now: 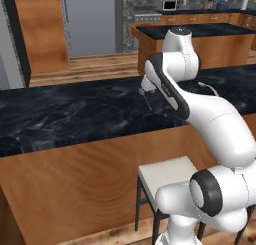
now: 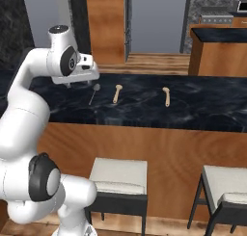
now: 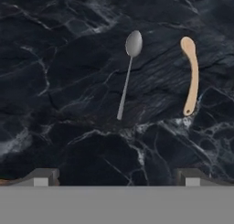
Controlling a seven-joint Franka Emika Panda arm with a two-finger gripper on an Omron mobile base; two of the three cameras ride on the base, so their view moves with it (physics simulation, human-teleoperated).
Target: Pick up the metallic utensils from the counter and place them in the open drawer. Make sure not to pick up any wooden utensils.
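A slim grey metal spoon (image 3: pixel 127 75) lies on the black marble counter (image 3: pixel 64 90), bowl pointing away from me in the hand view. Beside it, to the right, lies a tan wooden utensil (image 3: pixel 192 77). My gripper (image 3: pixel 117 177) hovers above the counter just short of the spoon's handle end, its fingertips (image 3: pixel 43 176) wide apart, open and holding nothing. In the right base view the gripper (image 2: pixel 72 83) hangs left of the spoon (image 2: pixel 93 93), the wooden utensil (image 2: pixel 117 93) and a second wooden utensil (image 2: pixel 166 96). The spoon (image 1: pixel 146 98) also shows beside my arm. The open drawer is out of view.
The counter (image 2: pixel 202 107) sits on a brown wood panel front (image 1: pixel 75 189). Two stools (image 2: pixel 118 177) (image 2: pixel 224 187) stand against that front below the counter edge. A second island (image 1: pixel 220 39) stands farther back.
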